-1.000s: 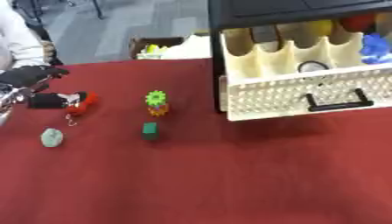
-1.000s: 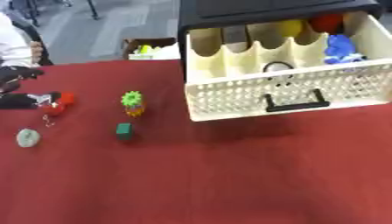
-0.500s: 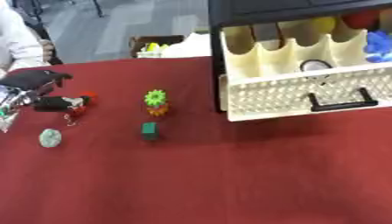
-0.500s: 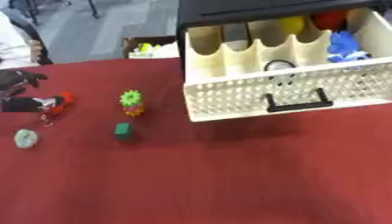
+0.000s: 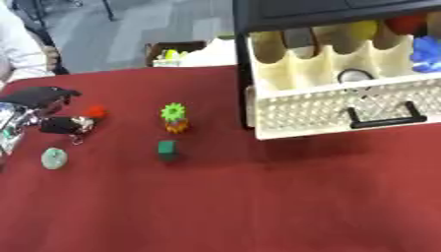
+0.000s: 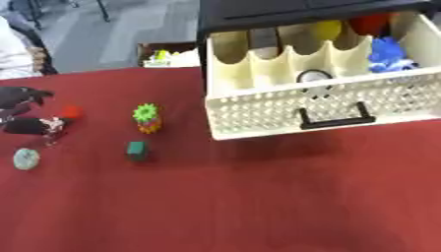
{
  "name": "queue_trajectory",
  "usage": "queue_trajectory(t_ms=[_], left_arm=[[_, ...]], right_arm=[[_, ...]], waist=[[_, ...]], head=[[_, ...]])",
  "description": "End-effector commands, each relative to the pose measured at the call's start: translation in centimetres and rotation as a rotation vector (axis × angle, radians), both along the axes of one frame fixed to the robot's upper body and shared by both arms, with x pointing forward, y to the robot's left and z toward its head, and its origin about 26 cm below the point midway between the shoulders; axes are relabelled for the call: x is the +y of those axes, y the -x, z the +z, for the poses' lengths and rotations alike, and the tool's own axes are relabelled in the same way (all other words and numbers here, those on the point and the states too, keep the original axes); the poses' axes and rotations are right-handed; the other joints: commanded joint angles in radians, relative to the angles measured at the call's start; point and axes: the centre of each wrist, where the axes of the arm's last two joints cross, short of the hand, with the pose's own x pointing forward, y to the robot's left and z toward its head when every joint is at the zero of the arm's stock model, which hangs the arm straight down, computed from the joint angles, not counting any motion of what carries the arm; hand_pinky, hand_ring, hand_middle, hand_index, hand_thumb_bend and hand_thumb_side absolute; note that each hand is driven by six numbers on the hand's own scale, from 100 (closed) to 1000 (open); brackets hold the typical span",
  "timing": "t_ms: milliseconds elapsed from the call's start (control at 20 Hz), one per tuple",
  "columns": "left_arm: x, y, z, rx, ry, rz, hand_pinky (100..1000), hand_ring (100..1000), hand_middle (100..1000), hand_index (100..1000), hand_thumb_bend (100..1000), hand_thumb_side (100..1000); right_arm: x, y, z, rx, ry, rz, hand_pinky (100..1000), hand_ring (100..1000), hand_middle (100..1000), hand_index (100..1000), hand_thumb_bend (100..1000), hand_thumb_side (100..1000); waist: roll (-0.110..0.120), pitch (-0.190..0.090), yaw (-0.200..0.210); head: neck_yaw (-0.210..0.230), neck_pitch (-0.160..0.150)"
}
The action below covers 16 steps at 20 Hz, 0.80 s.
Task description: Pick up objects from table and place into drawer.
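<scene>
My left hand (image 5: 36,95) shows at the far left edge, its dark fingers held out and relaxed above its black thumb with a metal-coloured tip. A small red thing (image 5: 95,111) lies right of it. A pale green round thing (image 5: 54,158) lies nearer to me. Mid-table stand a green gear on an orange base (image 5: 174,117) and a dark green cube (image 5: 167,149). The cream drawer (image 6: 284,112) with a black handle stands pulled out at the right, holding yellow, red and blue things. My right hand shows in no view.
The drawer sits in a black cabinet (image 6: 293,11) at the back right. Beyond the table's far edge stands a box with bright items (image 5: 176,53). A person in white (image 5: 19,54) sits at the far left. Red tablecloth (image 5: 258,206) fills the foreground.
My left hand has shifted slightly down by the red thing at the left. The things on the table lie where they were.
</scene>
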Motion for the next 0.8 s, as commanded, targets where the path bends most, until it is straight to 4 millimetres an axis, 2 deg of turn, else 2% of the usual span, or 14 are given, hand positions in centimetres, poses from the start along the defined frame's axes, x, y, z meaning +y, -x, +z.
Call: queue_trajectory(t_ms=[50, 800], left_arm=[[1.1, 0.2, 1.6, -0.039, -0.009, 0.039, 889, 876, 781, 992, 357, 885], [2.1, 0.0, 0.8, 0.016, 0.094, 0.062, 843, 855, 750, 954, 187, 890]], right_arm=[[0.1, 0.2, 0.8, -0.027, 0.014, 0.012, 655, 733, 676, 840, 100, 1000], [0.2, 0.2, 0.6, -0.037, 0.004, 0.007, 656, 733, 674, 841, 100, 1000]], waist=[[-0.004, -0.015, -0.004], [-0.004, -0.003, -0.015]], head=[[0.009, -0.015], [0.018, -0.022]])
